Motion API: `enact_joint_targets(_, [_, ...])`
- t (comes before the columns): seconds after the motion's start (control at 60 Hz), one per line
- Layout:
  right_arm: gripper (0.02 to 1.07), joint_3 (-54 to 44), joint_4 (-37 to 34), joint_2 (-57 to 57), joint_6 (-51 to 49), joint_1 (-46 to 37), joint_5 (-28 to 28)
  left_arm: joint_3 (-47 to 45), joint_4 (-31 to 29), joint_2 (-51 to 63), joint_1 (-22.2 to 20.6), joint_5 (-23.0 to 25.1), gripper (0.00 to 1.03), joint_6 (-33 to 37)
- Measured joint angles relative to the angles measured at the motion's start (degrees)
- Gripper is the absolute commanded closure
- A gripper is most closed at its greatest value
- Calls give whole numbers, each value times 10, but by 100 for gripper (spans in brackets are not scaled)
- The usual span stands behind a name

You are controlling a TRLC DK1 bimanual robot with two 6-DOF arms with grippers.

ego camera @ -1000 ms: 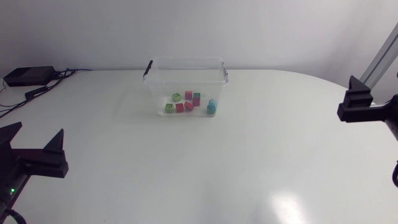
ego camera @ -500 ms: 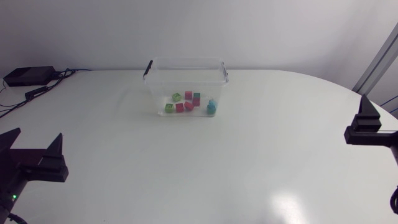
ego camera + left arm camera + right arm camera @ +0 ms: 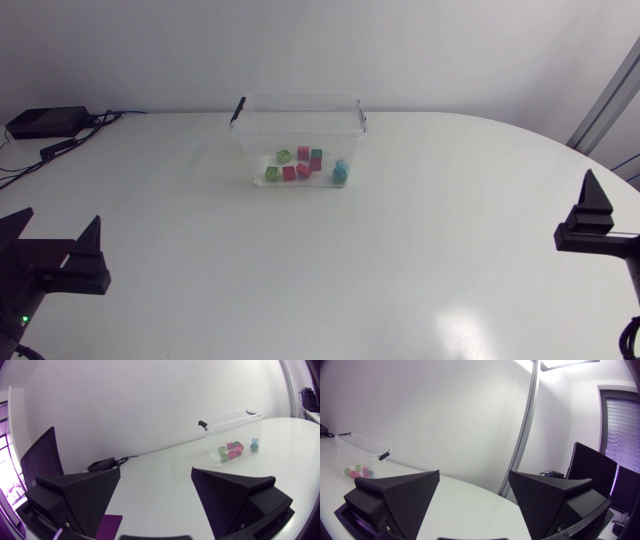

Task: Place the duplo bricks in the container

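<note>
Okay, quick pass. Left claw (image 3: 155, 472) sits well above the white table (image 3: 420, 260) at my near left edge. Its two wedge fingers are spread wide apart, with tabletop and part of a dark maroon object between them. Right claw (image 3: 474, 474) is out at my right edge, its fingers also spread wide and gripping nothing. From the head view I only catch one of its fingers, so I judge the gap from its own wrist view.

The clear plastic container (image 3: 298, 110) stands upright with its lid off and a black latch at each end. It is well ahead of the left claw, out past the finger on that claw's right side, and well apart from it. From the right claw it is also far ahead, beyond the finger on that claw's left side. Neither claw touches it.

The duplo bricks (image 3: 303, 165) all lie loose on the container floor in one small cluster. I count a few red or pink ones, two green (image 3: 284, 156), two teal, and a light blue brick (image 3: 340, 172) at the end of the cluster nearest the right claw. I can't tell whether any are stacked.

A black box (image 3: 45, 122) with cables lies far ahead of the left claw, beyond its left finger, well apart from the container.
</note>
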Motion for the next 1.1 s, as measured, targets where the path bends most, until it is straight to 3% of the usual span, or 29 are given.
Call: enact_joint_targets(1.1, [7,-76,39,-77,-43,-6,3,-45,65,-27,0,-14,4,2])
